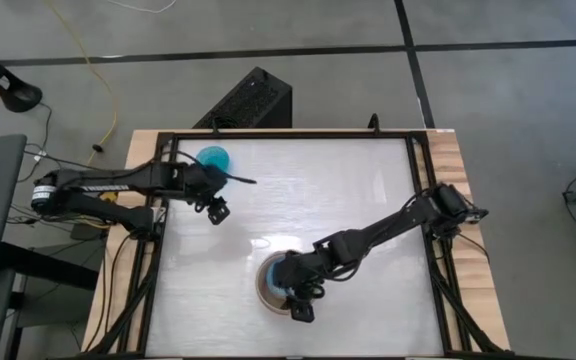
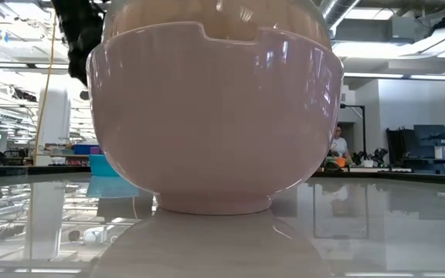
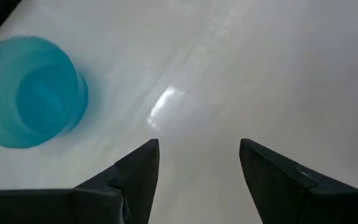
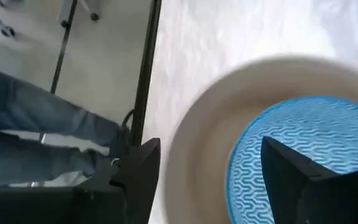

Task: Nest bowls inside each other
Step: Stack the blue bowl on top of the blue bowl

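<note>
A stack of bowls stands near the table's front edge. A pale pink bowl [image 2: 215, 131] rests on its foot, a greyish-beige bowl [image 4: 194, 137] sits inside it, and a light blue bowl [image 4: 291, 121] with a patterned inside lies in that one. My right gripper [image 4: 210, 180] hovers open over the stack [image 1: 268, 288], one finger above the blue bowl and one outside the beige rim. A small cyan bowl [image 3: 30, 90] stands alone at the far left of the table. My left gripper [image 3: 199, 168] hangs open over bare table beside it, toward the near side [image 1: 216, 209].
The black table frame [image 1: 158, 250] runs along the left and right sides. A black box [image 1: 248, 100] stands on the floor just beyond the far edge. A person's legs in jeans [image 4: 30, 130] show beyond the near edge. Bare white tabletop [image 1: 368, 190] lies between the arms.
</note>
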`<action>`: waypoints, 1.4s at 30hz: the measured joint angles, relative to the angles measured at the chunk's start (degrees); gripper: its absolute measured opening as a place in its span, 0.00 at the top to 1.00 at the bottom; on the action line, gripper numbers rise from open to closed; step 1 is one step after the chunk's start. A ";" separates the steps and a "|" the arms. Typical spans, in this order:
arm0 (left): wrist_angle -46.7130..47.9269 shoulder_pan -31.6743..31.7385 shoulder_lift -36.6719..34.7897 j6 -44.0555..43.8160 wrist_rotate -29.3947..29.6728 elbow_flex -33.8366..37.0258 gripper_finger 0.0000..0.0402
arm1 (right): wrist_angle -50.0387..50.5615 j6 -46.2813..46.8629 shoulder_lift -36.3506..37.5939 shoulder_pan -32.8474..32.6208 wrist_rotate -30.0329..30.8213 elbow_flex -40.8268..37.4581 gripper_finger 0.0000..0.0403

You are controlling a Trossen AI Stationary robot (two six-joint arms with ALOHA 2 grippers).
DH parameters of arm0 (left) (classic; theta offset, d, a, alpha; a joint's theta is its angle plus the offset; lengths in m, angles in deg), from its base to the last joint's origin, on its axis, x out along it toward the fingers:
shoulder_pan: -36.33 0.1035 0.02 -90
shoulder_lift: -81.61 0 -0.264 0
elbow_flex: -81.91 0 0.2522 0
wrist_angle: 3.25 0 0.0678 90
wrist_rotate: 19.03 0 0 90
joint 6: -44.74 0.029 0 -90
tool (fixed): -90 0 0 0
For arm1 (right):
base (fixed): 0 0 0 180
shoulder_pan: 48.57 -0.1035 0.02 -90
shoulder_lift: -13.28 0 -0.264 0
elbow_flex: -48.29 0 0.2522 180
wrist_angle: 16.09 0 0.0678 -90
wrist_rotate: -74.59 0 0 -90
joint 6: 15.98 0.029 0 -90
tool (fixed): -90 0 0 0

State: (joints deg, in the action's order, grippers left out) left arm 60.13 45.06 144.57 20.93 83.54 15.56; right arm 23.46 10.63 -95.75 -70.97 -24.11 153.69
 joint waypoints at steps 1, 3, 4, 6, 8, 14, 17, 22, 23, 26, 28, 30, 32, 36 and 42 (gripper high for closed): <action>-0.74 0.00 -0.03 0.03 0.37 1.10 0.47 | 0.14 0.00 0.75 0.00 0.78 0.00 0.40; -2.38 0.26 -0.07 -0.01 1.90 3.19 0.47 | 0.08 -0.06 2.38 0.08 2.83 0.02 0.41; -2.72 0.48 -0.03 0.03 2.76 4.08 0.47 | 0.31 -0.07 3.17 0.16 3.88 0.02 0.41; -3.31 1.29 -0.06 -0.11 4.46 5.32 0.47 | 0.43 -0.07 4.74 0.51 5.53 0.02 0.41; -3.59 2.61 -0.06 -0.11 7.17 6.32 0.47 | 0.48 -0.05 6.34 0.96 7.33 0.02 0.42; -5.16 8.76 -0.06 5.17 11.84 6.93 0.47 | 0.62 -0.02 12.51 2.44 13.08 0.02 0.42; -6.82 13.37 0.07 8.55 9.44 6.93 0.47 | 0.77 -0.05 16.26 3.13 16.61 0.02 0.42; -9.53 22.09 2.96 13.42 0.55 6.93 0.47 | 1.32 -0.19 23.34 3.74 22.87 0.04 0.42; -10.30 23.47 3.78 14.17 -1.11 6.93 0.47 | 1.78 -0.20 24.64 3.74 24.05 0.07 0.42; -11.68 26.58 6.39 16.14 -3.62 6.93 0.47 | 3.70 -0.03 28.52 3.53 27.45 0.09 0.42; -12.78 28.10 8.06 17.61 -5.25 6.93 0.47 | 4.66 0.42 30.84 2.93 29.85 0.09 0.42; -12.95 29.13 9.74 18.74 -6.33 6.93 0.47 | 5.63 0.90 32.76 2.11 32.57 0.09 0.42; -13.60 29.84 11.65 19.71 -6.44 6.93 0.47 | 6.23 1.04 34.29 0.96 35.06 0.09 0.42; -14.75 31.22 15.81 21.38 -8.59 6.93 0.47 | 7.58 1.81 36.02 -1.12 39.99 0.09 0.42; -16.81 32.72 22.67 24.00 -12.71 6.91 0.54 | 8.73 2.76 36.39 -3.21 42.91 0.09 0.42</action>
State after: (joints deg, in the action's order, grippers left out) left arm 43.33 77.78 167.24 44.93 70.83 22.47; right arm 32.19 13.40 -59.36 -74.17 18.81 153.78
